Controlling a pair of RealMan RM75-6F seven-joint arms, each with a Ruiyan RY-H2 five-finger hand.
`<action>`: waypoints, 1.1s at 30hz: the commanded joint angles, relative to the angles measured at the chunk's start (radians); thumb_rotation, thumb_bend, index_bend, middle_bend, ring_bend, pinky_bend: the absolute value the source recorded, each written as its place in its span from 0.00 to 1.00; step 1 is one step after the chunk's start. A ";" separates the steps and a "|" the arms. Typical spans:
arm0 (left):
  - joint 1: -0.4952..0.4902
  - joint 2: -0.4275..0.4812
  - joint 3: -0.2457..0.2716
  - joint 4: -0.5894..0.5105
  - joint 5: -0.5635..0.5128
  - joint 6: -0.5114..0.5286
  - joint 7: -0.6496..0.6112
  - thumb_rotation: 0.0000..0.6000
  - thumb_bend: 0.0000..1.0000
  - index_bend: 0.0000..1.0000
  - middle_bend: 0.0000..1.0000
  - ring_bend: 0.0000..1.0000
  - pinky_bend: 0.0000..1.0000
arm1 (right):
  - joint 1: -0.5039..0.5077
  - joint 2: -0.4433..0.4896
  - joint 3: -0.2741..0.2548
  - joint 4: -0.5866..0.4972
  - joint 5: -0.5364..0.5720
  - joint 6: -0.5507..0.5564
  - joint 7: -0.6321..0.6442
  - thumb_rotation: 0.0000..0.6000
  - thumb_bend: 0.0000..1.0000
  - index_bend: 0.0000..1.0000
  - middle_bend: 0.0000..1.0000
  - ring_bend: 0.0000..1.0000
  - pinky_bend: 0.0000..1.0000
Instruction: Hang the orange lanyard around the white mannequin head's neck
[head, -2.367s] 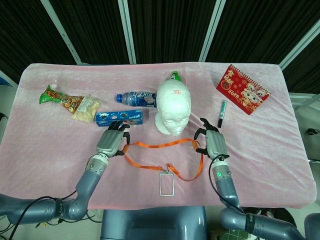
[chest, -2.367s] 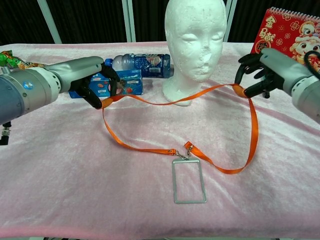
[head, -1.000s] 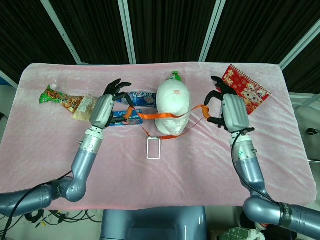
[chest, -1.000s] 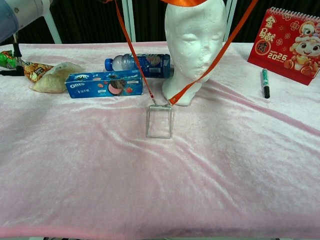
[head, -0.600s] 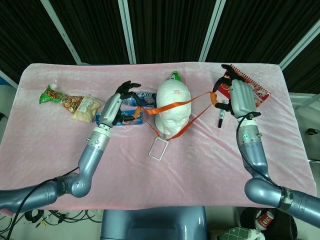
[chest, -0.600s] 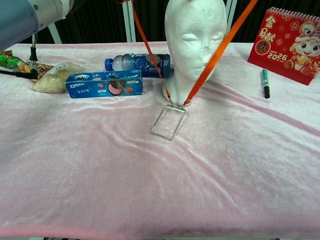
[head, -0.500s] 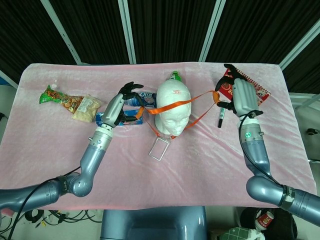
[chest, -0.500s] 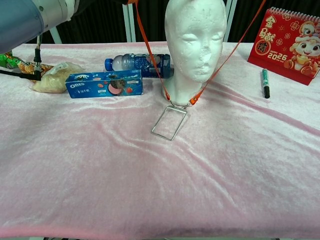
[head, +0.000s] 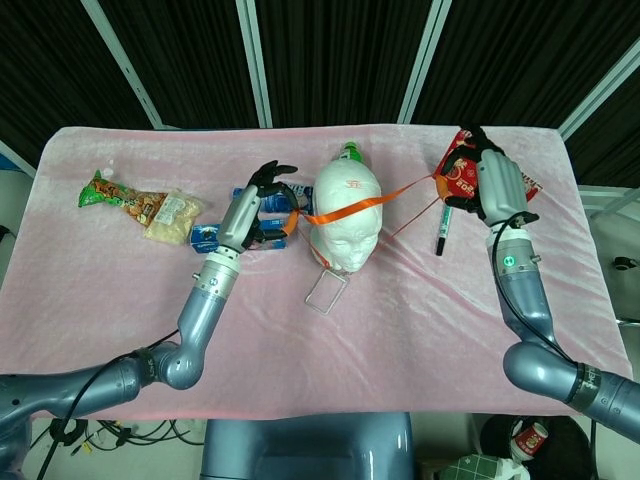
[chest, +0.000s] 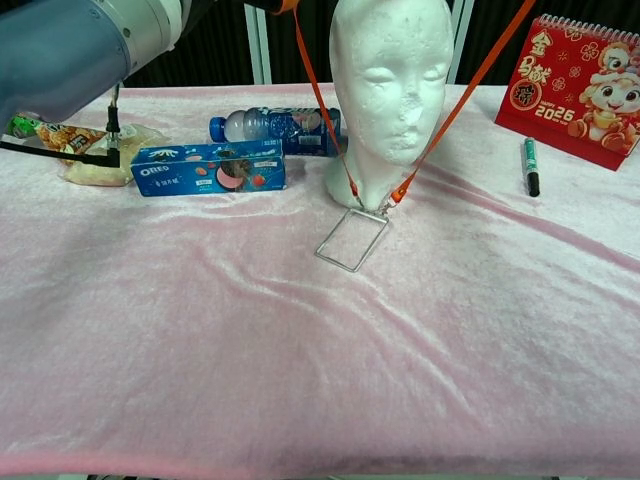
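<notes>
The white mannequin head (head: 347, 215) (chest: 391, 95) stands upright mid-table. The orange lanyard (head: 352, 209) (chest: 462, 90) is stretched taut across the top of its crown. Both strap ends run down past its face to a clear badge holder (head: 326, 291) (chest: 352, 239), which tilts with its lower edge on the cloth. My left hand (head: 258, 204) pinches the strap left of the head, raised above the table. My right hand (head: 486, 183) pinches the strap far to the right, also raised. In the chest view only my left forearm (chest: 80, 50) shows.
A pink cloth (head: 120, 300) covers the table. Left of the mannequin lie a water bottle (chest: 275, 125) and a blue Oreo box (chest: 205, 166). Snack bags (head: 140, 205) sit far left. A green marker (chest: 529, 165) and a red 2026 calendar (chest: 585, 75) are at the right.
Both hands have lifted the lanyard off the table and carried it up and back over the mannequin's crown. The badge holder has been dragged up close to the neck's base.
</notes>
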 joint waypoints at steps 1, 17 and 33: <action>-0.022 -0.040 -0.021 0.068 0.002 0.017 -0.018 1.00 0.46 0.61 0.17 0.00 0.00 | 0.033 -0.006 0.003 0.041 0.018 -0.029 0.006 1.00 0.47 0.70 0.12 0.19 0.18; -0.095 -0.127 -0.070 0.326 -0.037 -0.056 -0.099 1.00 0.47 0.61 0.17 0.00 0.00 | 0.174 -0.069 -0.020 0.228 0.131 -0.148 -0.020 1.00 0.47 0.70 0.12 0.19 0.18; -0.183 -0.209 -0.121 0.624 -0.029 -0.131 -0.265 1.00 0.47 0.62 0.18 0.00 0.00 | 0.276 -0.169 -0.048 0.481 0.197 -0.220 -0.009 1.00 0.47 0.70 0.12 0.19 0.18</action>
